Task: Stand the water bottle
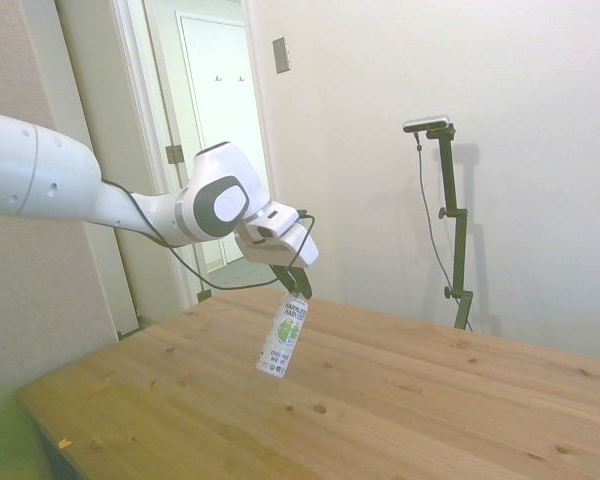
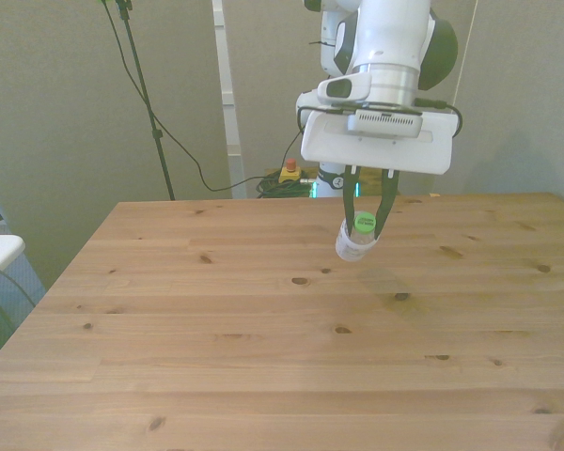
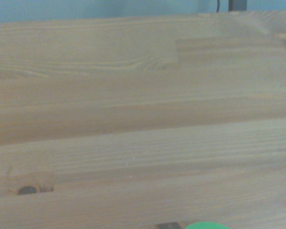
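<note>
The arm (image 1: 100,195) reaches in over the table (image 1: 400,400), well inside all its edges. Its gripper (image 1: 295,287) pinches the water bottle (image 1: 284,338) just below the green cap (image 2: 364,224). The bottle hangs tilted, cap uppermost, its base close above the wood; whether it touches cannot be told.

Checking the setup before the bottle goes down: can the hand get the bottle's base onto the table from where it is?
Probably yes. The hand grips the water bottle near its cap, hanging tilted over bare table; nothing lies beneath.
</note>
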### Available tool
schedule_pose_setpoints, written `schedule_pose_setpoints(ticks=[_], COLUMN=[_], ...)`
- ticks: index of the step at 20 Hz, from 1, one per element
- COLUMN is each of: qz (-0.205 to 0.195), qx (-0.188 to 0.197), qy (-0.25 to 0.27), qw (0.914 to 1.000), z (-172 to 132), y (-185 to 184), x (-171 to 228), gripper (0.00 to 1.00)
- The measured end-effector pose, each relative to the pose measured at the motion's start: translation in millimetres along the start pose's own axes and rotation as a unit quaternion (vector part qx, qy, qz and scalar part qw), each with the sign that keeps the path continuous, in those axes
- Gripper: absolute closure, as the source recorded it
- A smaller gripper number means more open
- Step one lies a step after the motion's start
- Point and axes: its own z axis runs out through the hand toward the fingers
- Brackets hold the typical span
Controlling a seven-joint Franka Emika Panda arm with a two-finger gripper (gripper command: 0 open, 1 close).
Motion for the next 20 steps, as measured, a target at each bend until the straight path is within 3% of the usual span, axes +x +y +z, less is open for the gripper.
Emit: schedule_pose_setpoints(ticks=[4,9,16,20], qz=[-0.006,0.019,0.054,0.066], qx=[0.025,0.076,0.130,0.143], qy=[0.077,0.144,0.209,0.229], qw=[0.9967,0.9865,0.9678,0.9607], z=[-6.4,6.8,9.3,27.7], y=[9.3,28.9,34.4,32.8], x=[-26.0,-35.8,-32.3,-39.9], gripper=[1.00,1.00,1.00,1.00])
